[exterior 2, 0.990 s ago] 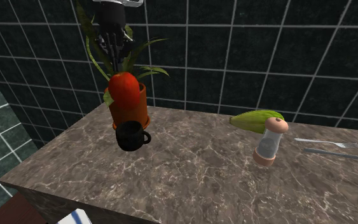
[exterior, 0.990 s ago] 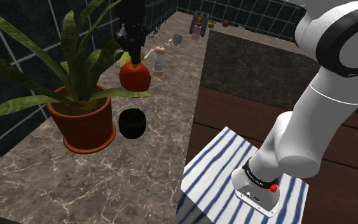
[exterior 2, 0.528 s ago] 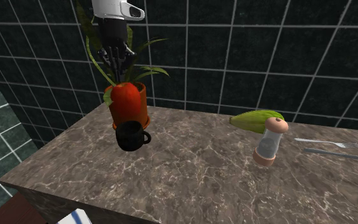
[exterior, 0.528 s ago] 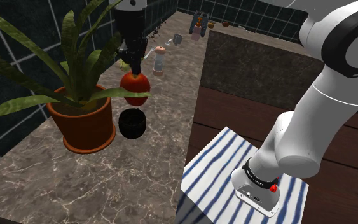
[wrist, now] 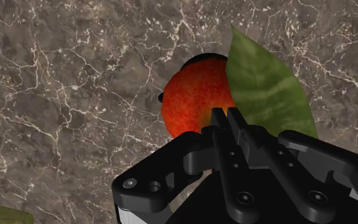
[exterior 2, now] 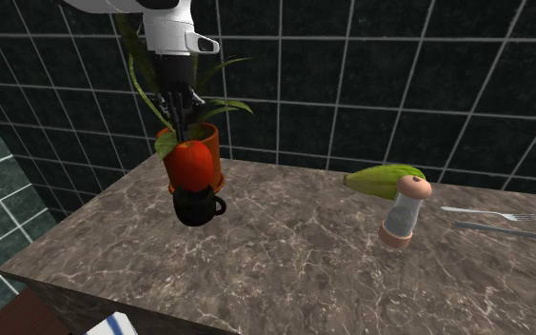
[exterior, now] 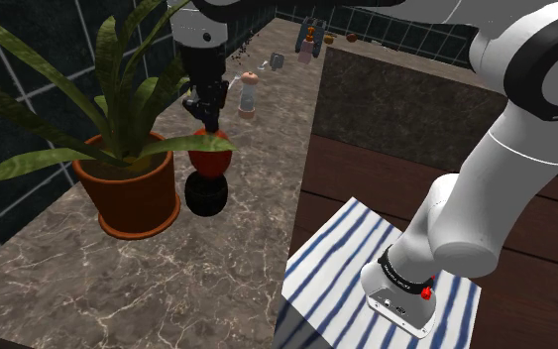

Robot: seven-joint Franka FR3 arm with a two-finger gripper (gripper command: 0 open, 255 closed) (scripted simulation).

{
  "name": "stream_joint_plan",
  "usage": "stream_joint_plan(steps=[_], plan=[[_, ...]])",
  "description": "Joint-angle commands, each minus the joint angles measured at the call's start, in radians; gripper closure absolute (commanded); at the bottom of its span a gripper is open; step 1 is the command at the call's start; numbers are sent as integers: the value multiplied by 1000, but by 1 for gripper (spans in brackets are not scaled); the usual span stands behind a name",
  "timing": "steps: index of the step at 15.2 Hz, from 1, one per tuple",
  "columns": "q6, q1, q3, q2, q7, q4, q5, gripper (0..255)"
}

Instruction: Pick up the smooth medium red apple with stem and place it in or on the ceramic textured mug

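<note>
A red apple (exterior: 209, 157) hangs from my gripper (exterior: 210, 127), whose black fingers (wrist: 236, 124) are shut at its top, where the stem is. Directly beneath it stands a black mug (exterior: 206, 193) on the marble counter. The apple's (exterior 2: 190, 164) underside reaches the rim of the mug (exterior 2: 197, 206); whether they touch I cannot tell. In the wrist view the apple (wrist: 193, 102) covers almost the whole mug, leaving a thin dark edge (wrist: 193, 60) around it. My gripper (exterior 2: 179, 133) points straight down.
A potted plant (exterior: 128, 188) with long leaves stands right beside the mug, and one leaf (wrist: 266, 83) lies against the apple. A shaker (exterior 2: 406, 211), a green-yellow object (exterior 2: 382, 179) and a fork (exterior 2: 489, 213) are farther along the counter. My stand wears a striped cloth (exterior: 356, 278).
My gripper has come straight down with the apple, from well above the mug to the mug's rim. The grip has not changed.
</note>
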Motion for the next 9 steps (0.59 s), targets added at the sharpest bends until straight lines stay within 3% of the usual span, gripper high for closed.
stream_joint_plan(steps=[1,9], plan=[[28,0,0,-1,0,-28,0,255],[50,-1,0,0,0,-49,0,255]])
